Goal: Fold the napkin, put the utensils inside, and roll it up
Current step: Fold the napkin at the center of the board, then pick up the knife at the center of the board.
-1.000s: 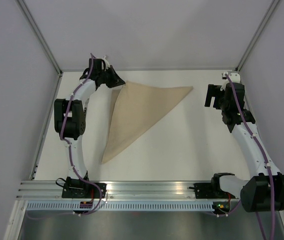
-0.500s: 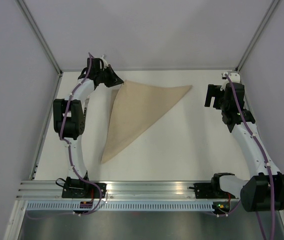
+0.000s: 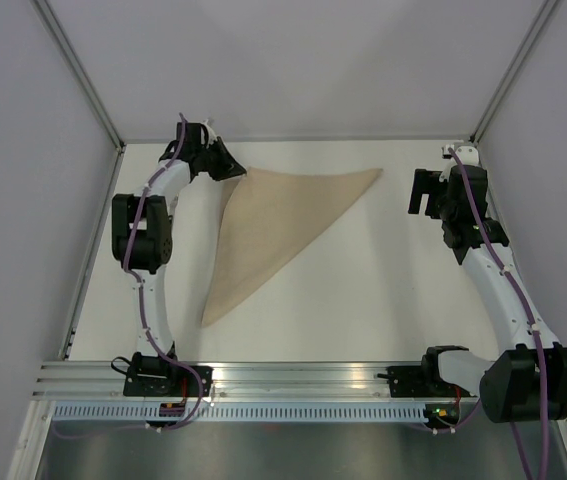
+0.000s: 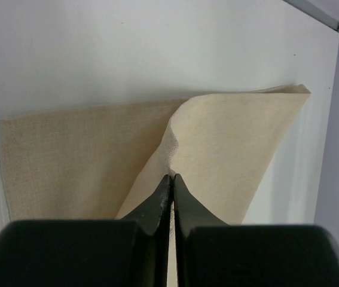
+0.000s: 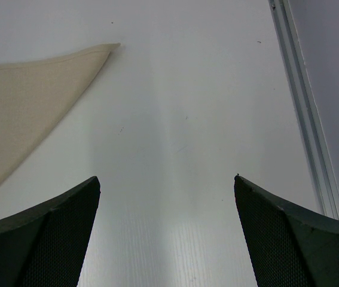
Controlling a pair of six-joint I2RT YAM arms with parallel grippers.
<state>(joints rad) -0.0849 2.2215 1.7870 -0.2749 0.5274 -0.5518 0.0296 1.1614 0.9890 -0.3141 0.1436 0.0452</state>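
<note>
You have a white desk (image 3: 383,290) that fills the workspace, with grey walls on three sides. A metal rail (image 5: 304,107) runs along its right edge.

Both arms reach from the near edge to the far side. The left arm (image 3: 148,235) bends up the left side and the right arm (image 3: 498,280) runs up the right side.

The napkin (image 3: 273,225) lies on the left and middle of the desk, folded into a tan triangle. One corner is at the far left, a long tip points right along the far side, and a second tip points toward the near left.

Your left tool (image 4: 172,176) sits at the far-left corner of the napkin. It is clenched on the top layer there, with its two black fingers pressed together and the sheet caught at their tips. In the left wrist view that layer rises off the bottom one and curls up to the pinch, while the bottom layer lies flat on the desk.

Your right tool (image 3: 423,192) hangs over bare desk at the far right. It is released, with its jaws spread wide and nothing between them. It is near the napkin's right tip but clear of it; in the right wrist view that tip lies ahead of the left finger.
</note>
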